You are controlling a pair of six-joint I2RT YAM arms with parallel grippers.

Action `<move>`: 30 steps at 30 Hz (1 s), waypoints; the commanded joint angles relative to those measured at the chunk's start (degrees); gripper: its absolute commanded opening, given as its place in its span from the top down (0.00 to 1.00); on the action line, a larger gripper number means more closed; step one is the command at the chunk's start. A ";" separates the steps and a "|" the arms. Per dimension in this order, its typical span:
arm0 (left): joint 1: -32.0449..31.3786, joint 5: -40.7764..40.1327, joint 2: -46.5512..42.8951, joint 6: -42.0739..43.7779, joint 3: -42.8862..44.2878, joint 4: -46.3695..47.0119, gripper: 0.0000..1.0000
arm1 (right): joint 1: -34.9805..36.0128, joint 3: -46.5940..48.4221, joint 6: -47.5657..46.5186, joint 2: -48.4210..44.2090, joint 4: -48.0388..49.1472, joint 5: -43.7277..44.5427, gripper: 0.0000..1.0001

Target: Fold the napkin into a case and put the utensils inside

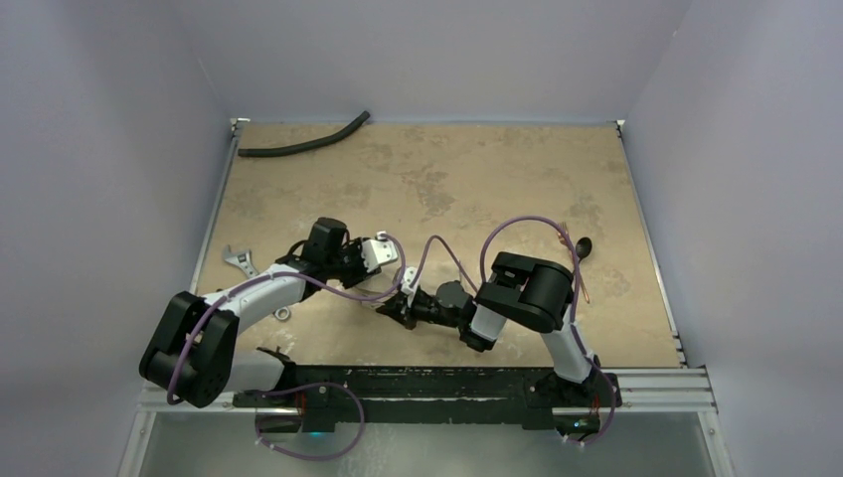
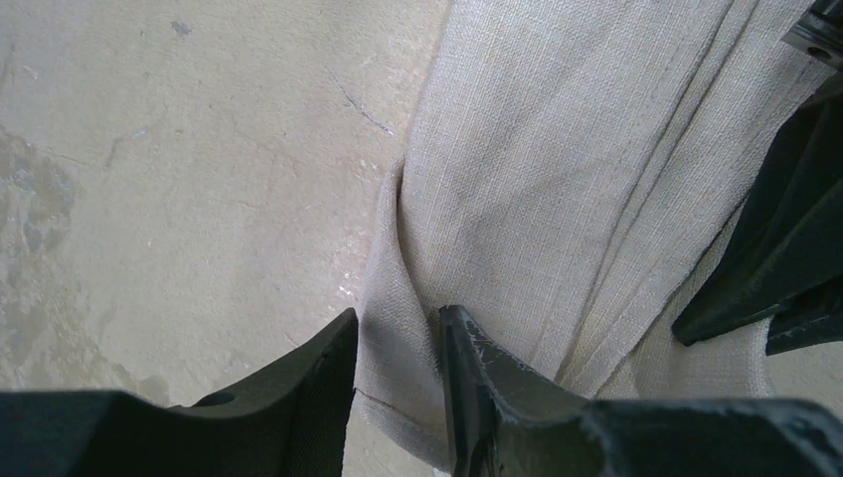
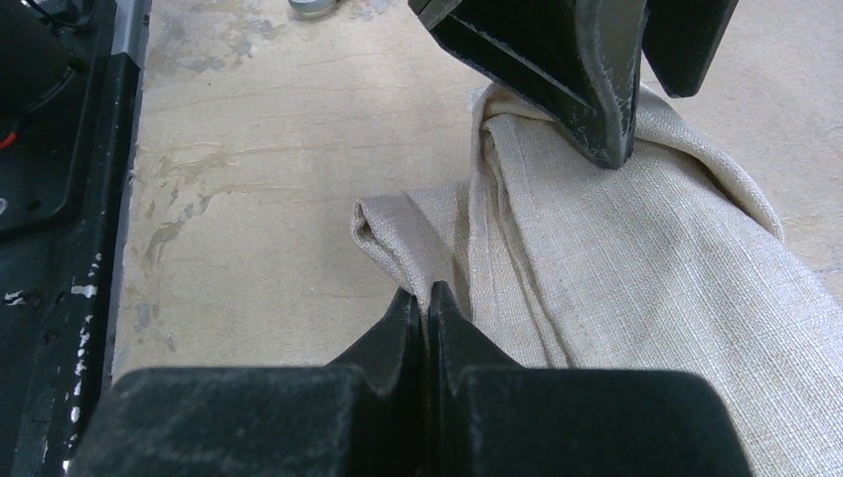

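1. Centrally, low in the overhead frame, the napkin [image 2: 557, 189] lay bunched on the tabletop [image 2: 179, 199].
2. Right hand [image 3: 427, 308] was pinched together on a fold; slipping seemed possible.
3. Left hand [image 2: 398, 333] straddled an edge, narrowly apart, risking a creased case.

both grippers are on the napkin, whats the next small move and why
Probably finish closing the left gripper: a fold of the napkin sits between its fingers, which still show a gap. The right gripper already pinches the cloth's edge, so a fold can follow.
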 commanded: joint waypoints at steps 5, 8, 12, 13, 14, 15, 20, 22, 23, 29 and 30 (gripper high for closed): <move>-0.19 1.37 -0.65 0.15 -1.35 0.65 0.80 | -1.02 1.43 4.56 -0.80 1.84 -2.58 1.00; -0.18 2.01 -1.09 1.97 -1.90 -0.12 0.95 | -2.37 2.16 7.30 -1.26 0.76 -4.27 1.00; -0.17 3.37 -1.66 3.10 -2.67 -0.76 1.00 | -4.75 3.75 12.76 -0.86 -0.95 -8.66 1.00; -0.19 3.57 -1.86 3.22 -2.94 -0.78 1.00 | -5.33 3.78 14.27 -0.60 -0.61 -9.64 1.00; -0.19 3.81 -2.01 3.43 -3.06 -0.87 1.00 | -5.88 3.76 15.47 -0.34 -0.49 -10.49 1.00; -0.14 3.96 -2.19 3.69 -3.18 -1.01 1.00 | -6.26 3.85 16.40 -0.02 -0.71 -11.25 1.00; -0.19 4.99 -2.77 3.60 -3.21 -1.06 1.00 | -7.68 4.05 20.05 -0.10 -2.64 -13.47 1.00; -0.18 5.37 -2.96 3.24 -3.38 -0.66 1.00 | -8.31 4.85 21.45 -0.40 -4.84 -14.59 1.00; -0.18 5.57 -3.10 3.09 -3.35 -0.68 1.00 | -8.81 5.37 22.41 -0.42 -6.28 -15.18 1.00; -0.18 6.05 -4.12 3.06 -3.49 -1.32 1.00 | -12.68 8.04 30.53 0.76 -11.32 -19.94 1.00; -0.17 6.23 -4.29 3.14 -3.52 -1.45 1.00 | -13.30 8.36 31.68 0.79 -11.92 -20.65 1.00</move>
